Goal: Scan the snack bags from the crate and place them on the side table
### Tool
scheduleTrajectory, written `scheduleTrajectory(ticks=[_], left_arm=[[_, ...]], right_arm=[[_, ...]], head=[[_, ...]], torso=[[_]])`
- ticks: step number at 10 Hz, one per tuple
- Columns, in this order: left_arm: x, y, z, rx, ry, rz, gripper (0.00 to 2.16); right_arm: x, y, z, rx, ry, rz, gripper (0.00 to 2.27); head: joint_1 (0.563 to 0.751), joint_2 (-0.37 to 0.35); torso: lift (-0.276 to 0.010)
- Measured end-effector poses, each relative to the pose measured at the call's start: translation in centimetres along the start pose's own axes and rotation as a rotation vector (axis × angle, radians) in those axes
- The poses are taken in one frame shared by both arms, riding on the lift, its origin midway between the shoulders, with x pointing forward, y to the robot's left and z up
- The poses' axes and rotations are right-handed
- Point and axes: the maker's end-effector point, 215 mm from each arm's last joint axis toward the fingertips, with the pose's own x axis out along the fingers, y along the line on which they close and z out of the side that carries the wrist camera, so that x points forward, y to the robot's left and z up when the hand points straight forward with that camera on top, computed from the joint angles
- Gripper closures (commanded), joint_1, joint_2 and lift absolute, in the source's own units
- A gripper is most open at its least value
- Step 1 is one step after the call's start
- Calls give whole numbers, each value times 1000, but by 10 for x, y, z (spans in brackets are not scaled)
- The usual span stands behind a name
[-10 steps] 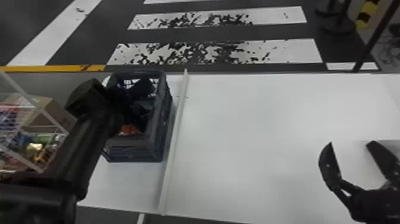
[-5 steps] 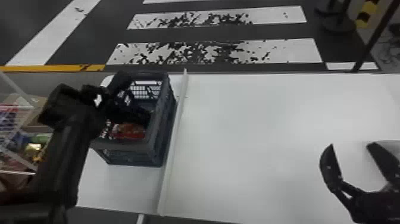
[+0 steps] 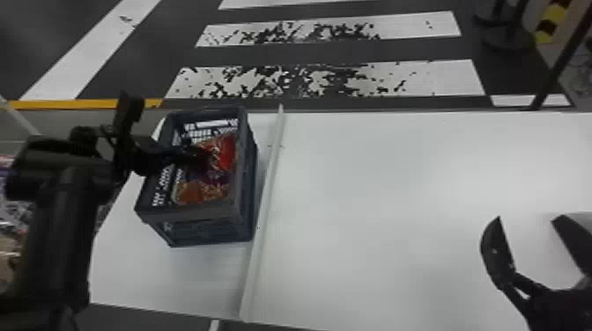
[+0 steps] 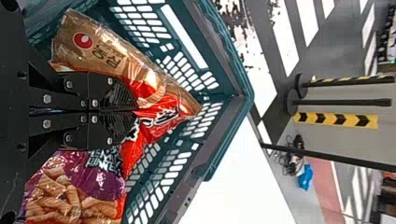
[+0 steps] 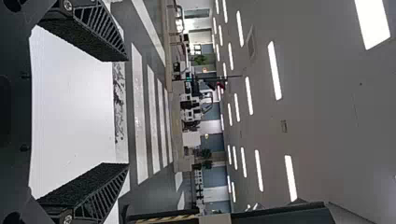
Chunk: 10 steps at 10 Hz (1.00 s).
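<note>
The red and gold snack bag [image 3: 222, 152] is in the far part of the crate [image 3: 185, 215], its glossy film creased and bunched where the left gripper [image 3: 200, 154] pinches it, the two black fingers drawn together on the wrapper. Its nearer part is purple and orange, shiny too, printed with ridged, stick-shaped snacks.

The crate is hard blue-grey plastic, box-shaped and open-topped, with a solid rim over lattice walls of small slots. It stands on the left of a smooth white table [image 3: 396, 198]. Its right wall, then a long, thin raised strip [image 3: 266, 189] running near to far, stand between the bag and the table's wide right part.

Over the near right of the table is the right gripper [image 3: 524, 264] — its ridged fingers spread wide, holding nothing.

At the left edge, packets [image 3: 11, 220] sit behind the left arm. Beyond the table, a flat yellow line [image 3: 66, 104] edges the dark floor on the left, and the white stripes [image 3: 445, 75] are flaked and patchy in places. Far right stand black posts on round bases [image 3: 506, 42] — one thing beside them is banded yellow and black.
</note>
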Motion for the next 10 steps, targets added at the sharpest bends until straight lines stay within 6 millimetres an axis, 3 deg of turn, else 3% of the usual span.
scheduleTrajectory(ticks=[3, 7, 10], left_arm=[[-31, 5, 12, -39, -104, -15, 2132], [-57, 6, 30, -82, -219, -29, 2135], [-90, -3, 64, -192, -358, -56, 2135]], right_arm=[[3, 3, -3, 7, 9, 3, 73], [3, 3, -4, 10, 12, -1, 76], [4, 3, -4, 10, 12, -1, 76]], head=[[695, 220], [695, 229], [695, 227]], torso=[[-95], [-95], [-95]])
